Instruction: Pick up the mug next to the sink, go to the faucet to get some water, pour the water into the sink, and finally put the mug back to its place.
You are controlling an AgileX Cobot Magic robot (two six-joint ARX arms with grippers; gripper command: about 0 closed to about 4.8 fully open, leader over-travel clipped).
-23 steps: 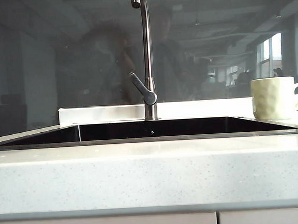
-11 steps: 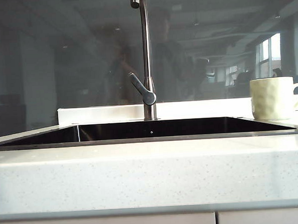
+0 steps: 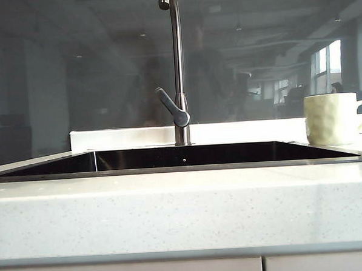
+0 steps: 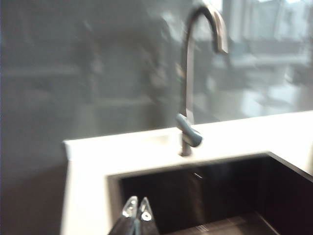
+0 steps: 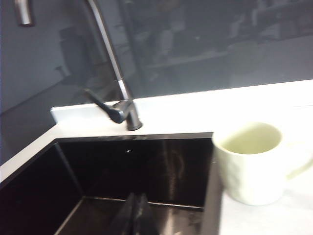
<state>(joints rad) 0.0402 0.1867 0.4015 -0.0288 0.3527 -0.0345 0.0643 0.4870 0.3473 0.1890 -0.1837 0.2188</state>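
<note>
Standing upright on the counter (image 3: 172, 203) at the exterior view's right edge, beside the sink (image 3: 182, 167): the mug (image 3: 332, 118). Both held up in front of the sink, apparently empty though blurred: left gripper (image 4: 136, 211), right gripper (image 5: 137, 205), jaws together. Faucet (image 3: 177, 69) behind.

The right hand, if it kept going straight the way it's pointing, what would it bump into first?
Probably the sink's dark back wall, below the faucet. The right hand, shut and empty, points over the basin, and the mug sits off to one side. Depth is hard to judge.
</note>
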